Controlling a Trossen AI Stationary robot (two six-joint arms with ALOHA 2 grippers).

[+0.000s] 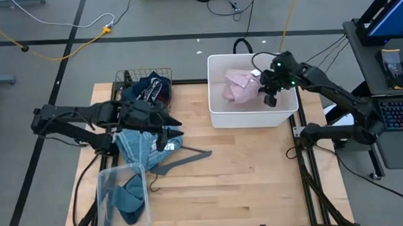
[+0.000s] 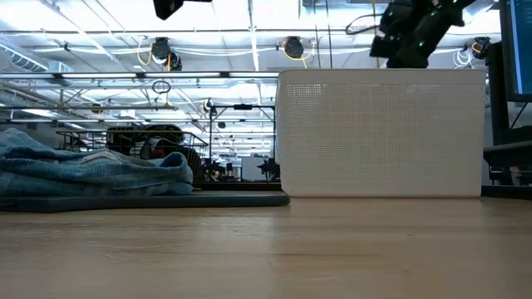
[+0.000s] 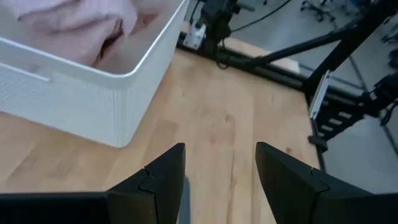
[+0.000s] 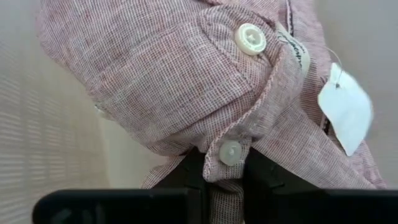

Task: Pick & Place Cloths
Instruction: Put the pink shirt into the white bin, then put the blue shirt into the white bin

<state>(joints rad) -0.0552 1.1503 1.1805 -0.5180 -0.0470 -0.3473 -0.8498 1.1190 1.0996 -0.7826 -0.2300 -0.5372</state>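
Over the white bin [image 1: 219, 115] we pinch the soft, light pink shirt [image 4: 186, 81] in our right gripper's [image 1: 269, 96] fingers at a bunched fold, while left gripper [image 3: 219, 180], fingers wide, hovers beside the bin.

pink checked shirt [image 1: 240, 85], white bin [image 1: 218, 112], blue denim [image 1: 143, 144]

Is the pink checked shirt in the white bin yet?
In. The pink checked shirt lies bunched inside the white bin, right gripper shut on it.

Dark jointed arms, black cables, green light
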